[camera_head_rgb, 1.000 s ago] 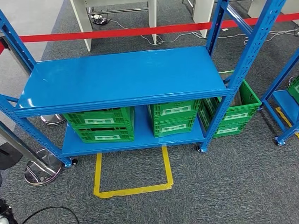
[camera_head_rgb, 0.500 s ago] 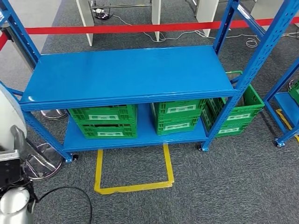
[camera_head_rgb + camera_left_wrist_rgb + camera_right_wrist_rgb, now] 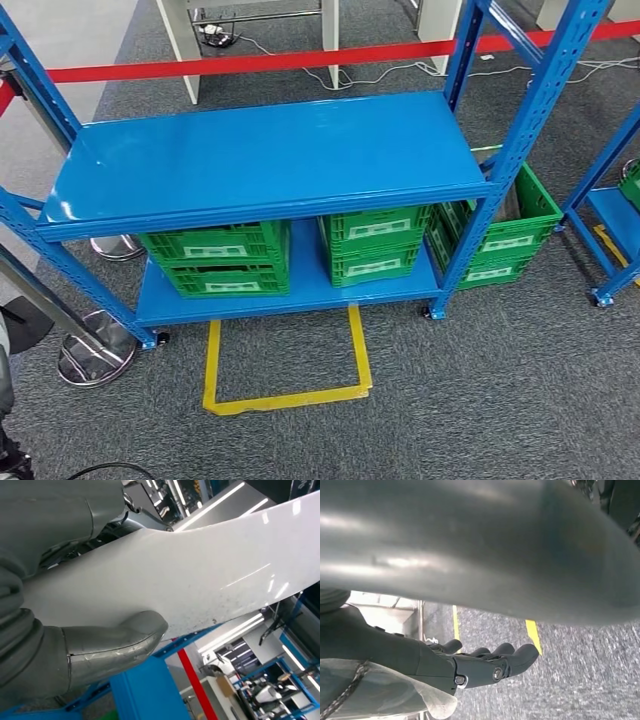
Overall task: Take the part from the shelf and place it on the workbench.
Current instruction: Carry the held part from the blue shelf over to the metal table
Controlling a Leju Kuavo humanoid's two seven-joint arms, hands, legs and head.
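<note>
The left hand [image 3: 45,645] has its thick grey thumb pressed along one face of a long, glossy white curved panel [image 3: 211,575], with darker fingers [image 3: 143,515] hooked over the opposite edge, so the part is clamped between them. The right hand [image 3: 486,665] holds nothing; its dark fingers [image 3: 520,655] lie stretched out close together above grey carpet crossed by yellow tape.

Beyond the hands stands the blue steel shelf rack [image 3: 264,165], green slotted plastic crates [image 3: 219,262] sitting on its lower deck and another crate [image 3: 521,225] just outside its right-hand post. A yellow taped square [image 3: 287,400] marks the carpet at the rack's front edge, with a red barrier tape [image 3: 249,65] behind.

The risks look plain. The panel is smooth, long and gripped near one end, so it could pivot or slip from the thumb during walking. Its free end may also strike a rack post on a turn. No workbench is visible, so the carry could be long.
</note>
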